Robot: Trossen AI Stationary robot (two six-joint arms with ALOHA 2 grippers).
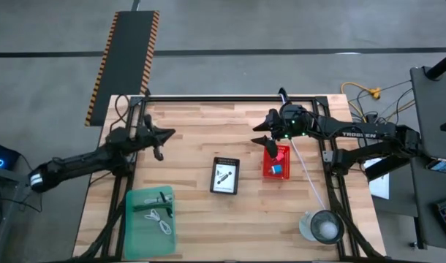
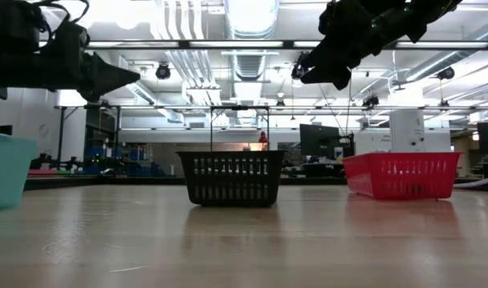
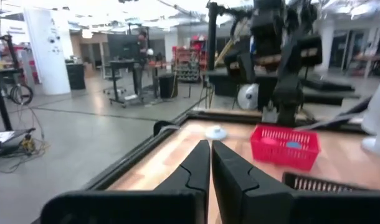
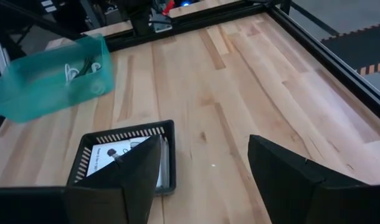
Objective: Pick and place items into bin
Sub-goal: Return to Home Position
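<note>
My left gripper (image 1: 169, 134) is shut and hangs level over the table's left edge, touching nothing; the left wrist view shows its fingers (image 3: 210, 163) pressed together. My right gripper (image 1: 259, 136) stands open above the table, beside the far end of the red bin (image 1: 276, 162), with nothing between its fingers (image 4: 202, 177). The red bin holds a small blue item (image 1: 279, 169). A black basket (image 1: 224, 175) at mid-table holds a white printed card (image 4: 118, 155). A coiled white cable (image 1: 161, 221) and a thin black cable (image 1: 159, 199) lie in a green bin (image 1: 150, 213) at the near left.
A white lamp-like object on a round base stands at the near right corner, and a white cord (image 1: 308, 175) runs from it toward my right arm. A black frame rail (image 1: 230, 98) borders the table's far edge. Bare wood lies between the bins.
</note>
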